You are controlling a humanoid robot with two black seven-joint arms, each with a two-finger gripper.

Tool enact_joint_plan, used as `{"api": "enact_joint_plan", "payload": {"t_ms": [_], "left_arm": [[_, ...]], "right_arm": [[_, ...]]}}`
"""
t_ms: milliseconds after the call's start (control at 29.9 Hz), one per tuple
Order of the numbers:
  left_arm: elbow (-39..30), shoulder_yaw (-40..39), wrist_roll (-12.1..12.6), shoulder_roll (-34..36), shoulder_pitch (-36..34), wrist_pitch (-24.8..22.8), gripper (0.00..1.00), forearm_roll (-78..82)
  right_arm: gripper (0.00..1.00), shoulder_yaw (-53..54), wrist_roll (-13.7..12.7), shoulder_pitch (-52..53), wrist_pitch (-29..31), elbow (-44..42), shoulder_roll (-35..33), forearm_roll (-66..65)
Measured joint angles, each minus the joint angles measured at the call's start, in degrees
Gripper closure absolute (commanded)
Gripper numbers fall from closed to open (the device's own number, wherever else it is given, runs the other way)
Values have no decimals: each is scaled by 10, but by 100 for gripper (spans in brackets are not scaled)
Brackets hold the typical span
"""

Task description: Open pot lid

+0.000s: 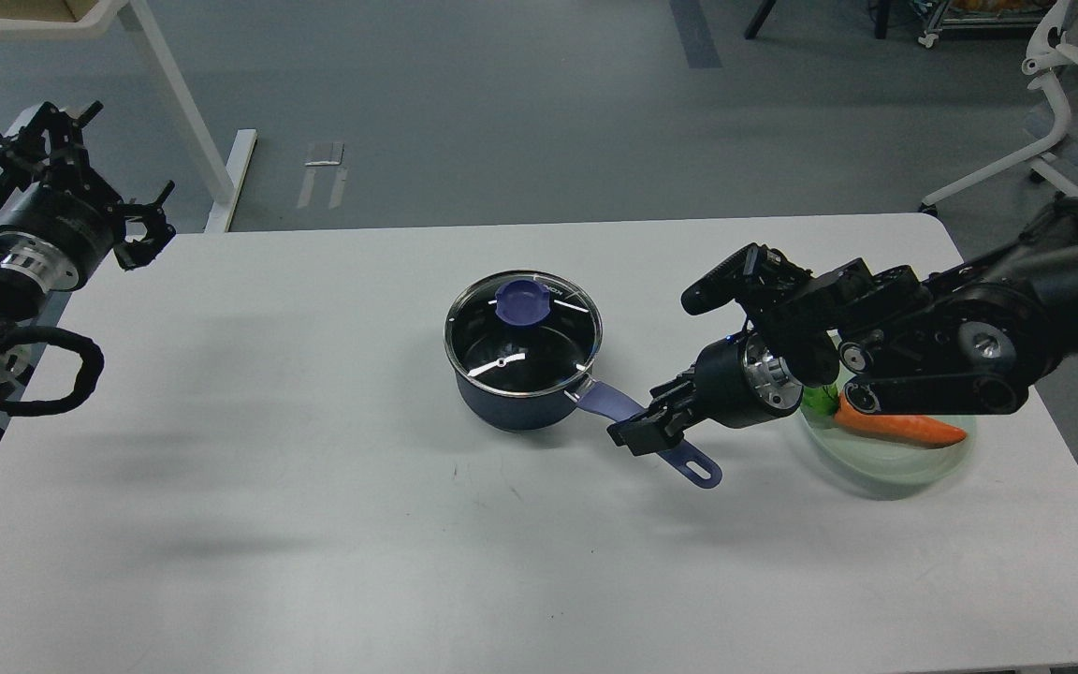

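Observation:
A dark blue pot (513, 398) stands mid-table with its glass lid (522, 337) on it. The lid has a blue knob (522, 300). The pot's purple handle (694, 464) points to the front right. My right gripper (637, 433) is low over the middle of that handle and covers it. Its fingers are dark and I cannot tell whether they are closed on the handle. My left gripper (148, 229) is open and empty at the table's far left edge, well away from the pot.
A pale green plate (885, 468) with a toy carrot (904, 428) lies at the right, partly under my right arm. The white table (314, 524) ends near the bottom of the view. A table leg (179, 112) and a chair base (1016, 164) stand beyond it.

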Motion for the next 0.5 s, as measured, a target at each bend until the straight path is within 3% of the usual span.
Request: {"api": "enact_joint_plan", "payload": {"t_ms": [501], "left_arm": [[-1,3,1,25,0,-4,1,0]], "right_arm": [[38,-7,-16,6,0,22,-1,4]]}}
